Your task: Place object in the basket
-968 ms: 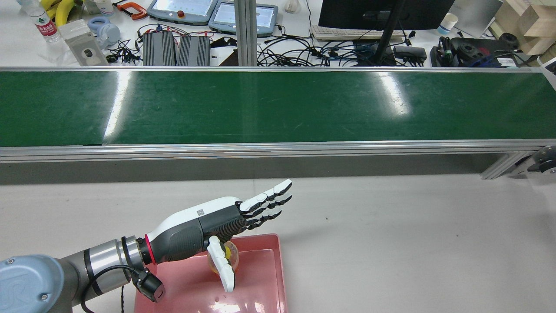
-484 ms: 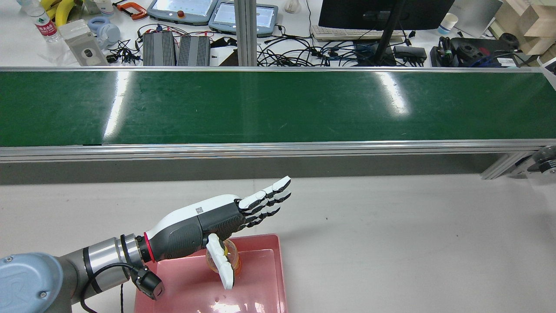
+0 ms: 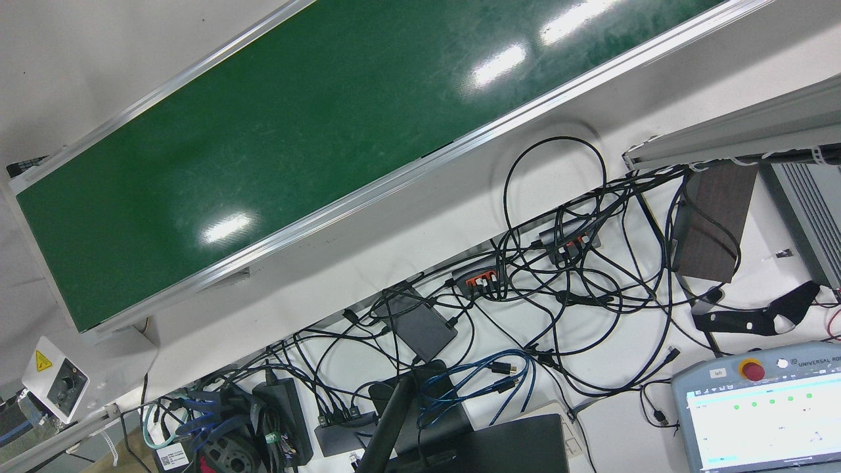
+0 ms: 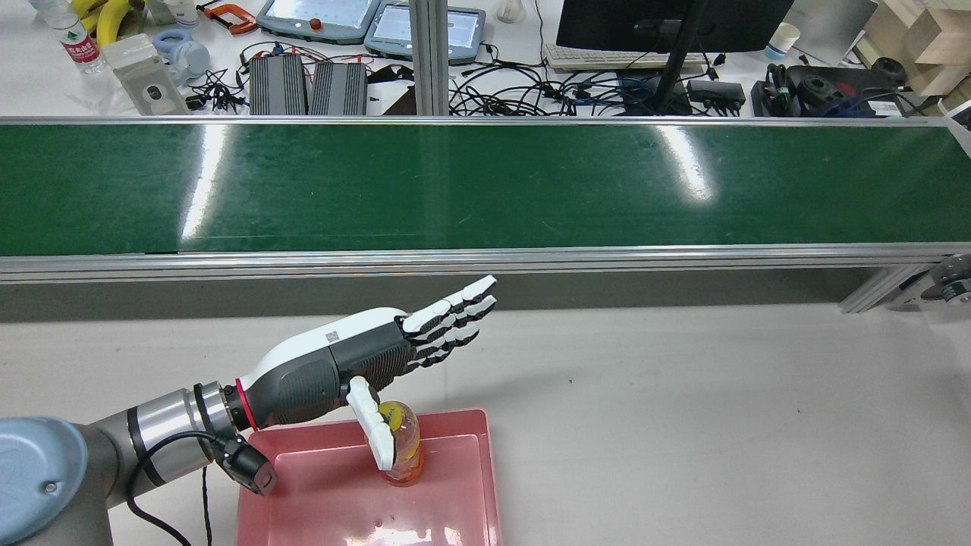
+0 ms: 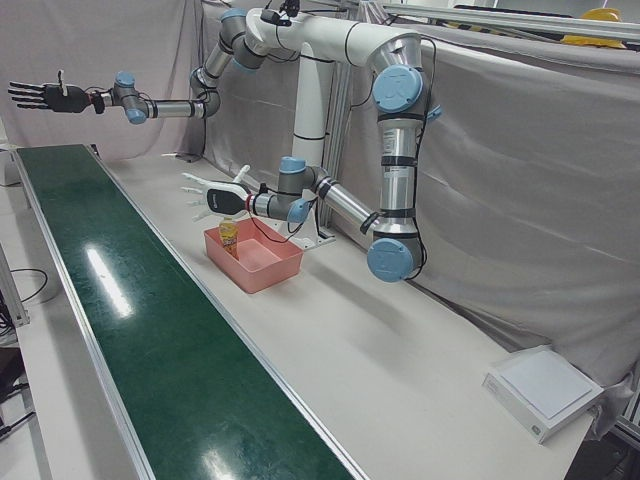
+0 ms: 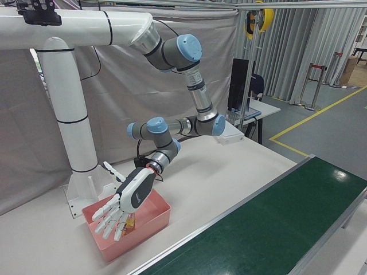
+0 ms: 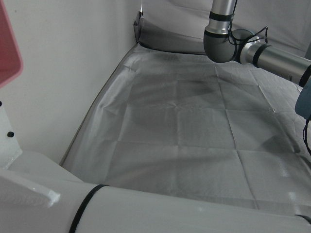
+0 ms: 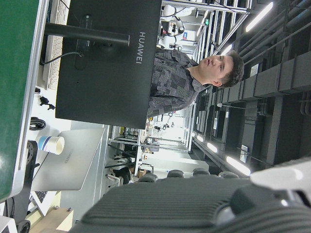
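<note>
A small bottle [image 4: 403, 449] of orange liquid with a yellow cap stands upright at the far end of the pink basket [image 4: 455, 504]. My left hand [image 4: 356, 362] hovers above it, open, with its fingers stretched toward the conveyor and its thumb hanging in front of the bottle's top. The left-front view shows the same hand [image 5: 214, 194] above the bottle [image 5: 229, 236] and the basket [image 5: 272, 262]. The right-front view shows the hand [image 6: 125, 203] over the basket [image 6: 150, 224]. My right hand [image 5: 38, 96] is held high over the belt's far end, open and holding nothing.
The long green conveyor belt [image 4: 485, 189] runs across the table beyond the basket. Behind it lie cables, teach pendants [image 4: 318, 17] and a monitor [image 4: 667, 23]. A person stands behind the monitor in the right hand view. A white box [image 5: 545, 390] sits at the table's corner.
My left hand has risen and moved a little toward the conveyor. More of the bottle now shows below the thumb, standing in the basket.
</note>
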`<control>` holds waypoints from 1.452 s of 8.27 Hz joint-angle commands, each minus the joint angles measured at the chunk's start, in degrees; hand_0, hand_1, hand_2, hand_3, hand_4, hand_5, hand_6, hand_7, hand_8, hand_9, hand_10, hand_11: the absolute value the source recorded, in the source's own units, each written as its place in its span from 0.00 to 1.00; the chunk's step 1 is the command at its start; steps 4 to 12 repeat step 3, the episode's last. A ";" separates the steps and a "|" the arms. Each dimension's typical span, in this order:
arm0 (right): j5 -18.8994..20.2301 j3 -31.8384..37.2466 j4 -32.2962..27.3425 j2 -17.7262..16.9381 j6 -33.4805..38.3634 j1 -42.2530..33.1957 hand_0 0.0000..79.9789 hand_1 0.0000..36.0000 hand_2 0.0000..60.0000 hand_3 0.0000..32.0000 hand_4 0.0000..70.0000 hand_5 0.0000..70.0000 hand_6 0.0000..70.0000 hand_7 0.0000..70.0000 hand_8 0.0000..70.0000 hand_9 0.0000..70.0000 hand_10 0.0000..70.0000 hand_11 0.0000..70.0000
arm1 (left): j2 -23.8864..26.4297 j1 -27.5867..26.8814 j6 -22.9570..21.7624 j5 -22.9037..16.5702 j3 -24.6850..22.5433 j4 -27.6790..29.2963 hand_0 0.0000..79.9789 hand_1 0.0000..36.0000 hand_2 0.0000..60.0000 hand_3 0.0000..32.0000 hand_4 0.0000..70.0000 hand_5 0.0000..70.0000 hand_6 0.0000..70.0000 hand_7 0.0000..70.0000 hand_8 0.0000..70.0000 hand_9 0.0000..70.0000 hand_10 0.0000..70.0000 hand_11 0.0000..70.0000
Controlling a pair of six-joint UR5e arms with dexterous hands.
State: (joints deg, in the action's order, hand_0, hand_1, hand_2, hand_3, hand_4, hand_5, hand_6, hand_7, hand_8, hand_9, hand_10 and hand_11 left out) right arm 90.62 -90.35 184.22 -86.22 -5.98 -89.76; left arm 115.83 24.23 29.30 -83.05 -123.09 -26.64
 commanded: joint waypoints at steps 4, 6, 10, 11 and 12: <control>0.00 0.00 0.00 0.00 0.00 -0.06 0.00 0.00 0.00 0.00 0.00 0.00 0.00 0.00 0.00 0.00 0.00 0.00 | -0.08 9.06 -1.00 -0.09 -1.71 -1.12 0.58 0.00 0.00 0.76 0.00 0.09 0.00 0.06 0.07 0.00 0.00 0.00; 0.00 0.00 0.00 0.00 0.00 -0.06 0.00 0.00 0.00 0.00 0.00 0.00 0.00 0.00 0.00 0.00 0.00 0.00 | -0.08 9.06 -1.00 -0.09 -1.71 -1.12 0.58 0.00 0.00 0.76 0.00 0.09 0.00 0.06 0.07 0.00 0.00 0.00; 0.00 0.00 0.00 0.00 0.00 -0.06 0.00 0.00 0.00 0.00 0.00 0.00 0.00 0.00 0.00 0.00 0.00 0.00 | -0.08 9.06 -1.00 -0.09 -1.71 -1.12 0.58 0.00 0.00 0.76 0.00 0.09 0.00 0.06 0.07 0.00 0.00 0.00; 0.00 0.00 0.00 0.00 0.00 -0.06 0.00 0.00 0.00 0.00 0.00 0.00 0.00 0.00 0.00 0.00 0.00 0.00 | -0.08 9.06 -1.00 -0.09 -1.71 -1.12 0.58 0.00 0.00 0.76 0.00 0.09 0.00 0.06 0.07 0.00 0.00 0.00; 0.00 0.00 0.00 0.00 0.00 -0.06 0.00 0.00 0.00 0.00 0.00 0.00 0.00 0.00 0.00 0.00 0.00 0.00 | -0.08 9.06 -1.00 -0.09 -1.71 -1.12 0.58 0.00 0.00 0.76 0.00 0.09 0.00 0.06 0.07 0.00 0.00 0.00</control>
